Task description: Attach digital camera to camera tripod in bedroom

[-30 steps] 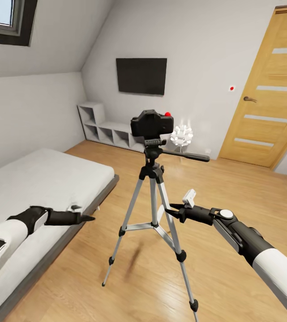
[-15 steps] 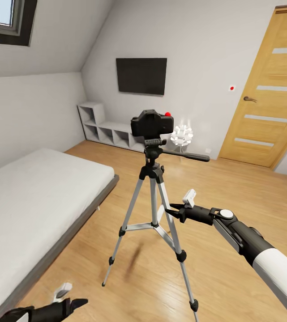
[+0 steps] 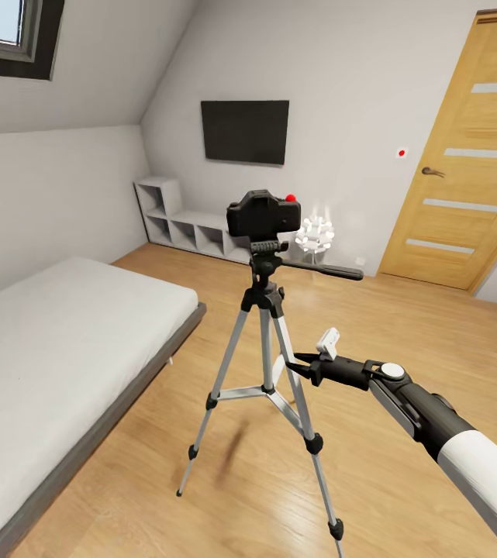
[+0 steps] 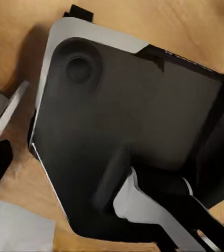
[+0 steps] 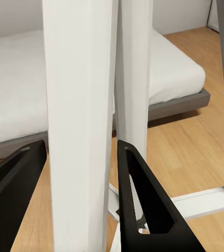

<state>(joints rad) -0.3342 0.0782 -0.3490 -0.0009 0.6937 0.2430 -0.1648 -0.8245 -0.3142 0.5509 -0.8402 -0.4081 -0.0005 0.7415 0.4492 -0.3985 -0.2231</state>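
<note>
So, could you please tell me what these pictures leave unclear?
- Head view: how the digital camera fixes to the camera tripod is hidden under its body.
- Head view: the right gripper's contact with the tripod leg is hard to judge.
- Right wrist view: a tripod leg stands between the fingers; contact unclear.

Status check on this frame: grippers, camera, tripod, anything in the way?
Right gripper open around a tripod leg. Camera seated on the tripod head. Bed and lamp stand apart from the tripod.
</note>
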